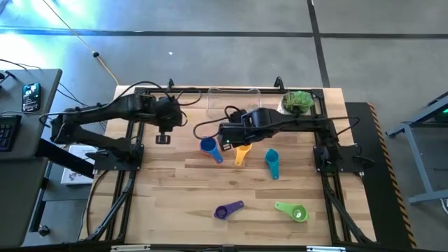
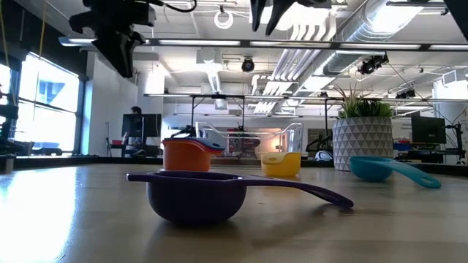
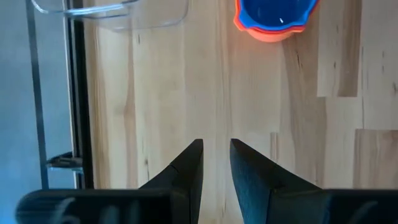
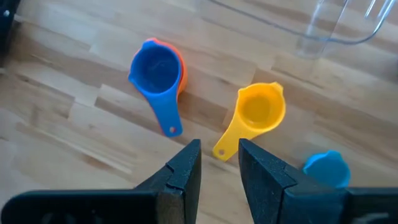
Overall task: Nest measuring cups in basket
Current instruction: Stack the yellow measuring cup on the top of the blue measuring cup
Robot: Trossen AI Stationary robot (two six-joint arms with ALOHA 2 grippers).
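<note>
Blue cup (image 1: pixel 208 146) sits nested inside the orange cup (image 4: pixel 181 68) on the table, just in front of the clear basket (image 1: pixel 233 101). Yellow cup (image 1: pixel 242 154) and teal cup (image 1: pixel 271 162) lie to its right. Purple cup (image 1: pixel 228 210) and green cup (image 1: pixel 292 211) lie near the table's near edge. No red cup shows. My right gripper (image 4: pixel 219 155) hovers above the table between the blue and yellow cups, its fingers narrowly open and empty. My left gripper (image 3: pixel 216 158) hangs left of the blue cup, also narrowly open and empty.
A white pot with a green plant (image 1: pixel 299 101) stands at the far right corner beside the basket. A dark metal frame (image 1: pixel 129 150) borders the table's left, right and far sides. Bare wood lies between the middle row of cups and the purple and green ones.
</note>
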